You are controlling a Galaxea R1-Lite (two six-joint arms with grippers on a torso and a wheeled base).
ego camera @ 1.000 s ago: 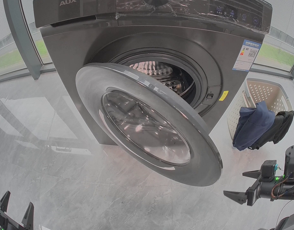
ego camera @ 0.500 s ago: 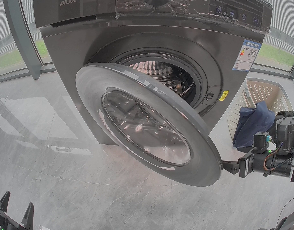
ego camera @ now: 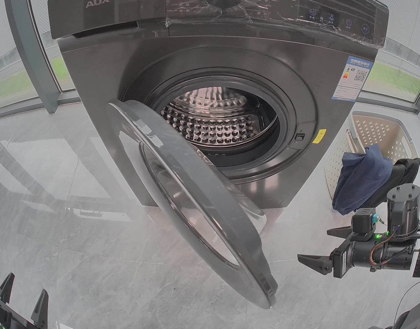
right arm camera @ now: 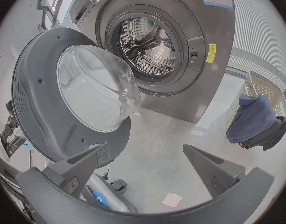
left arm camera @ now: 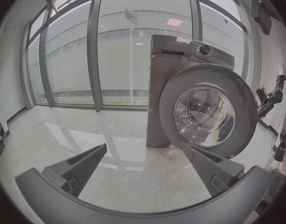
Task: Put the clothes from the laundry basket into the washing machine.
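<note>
Door (ego camera: 196, 197) swung wider; right gripper (ego camera: 314, 244) backed off, jaws wide, empty. Left gripper (ego camera: 26, 285) low, wide too. Clothes (ego camera: 363, 179) likely soft, light, limp: pinch bunched fold draped over basket (ego camera: 383, 133) rim.

Laundry basket (ego camera: 379, 131) right of the washing machine (ego camera: 105, 69), clothes (ego camera: 361, 179) over its rim, door (ego camera: 196, 211) before the drum (ego camera: 210, 124).

Washer door (right arm camera: 71, 91) open; clothes (right arm camera: 252, 119) drape basket (right arm camera: 267, 87).
</note>
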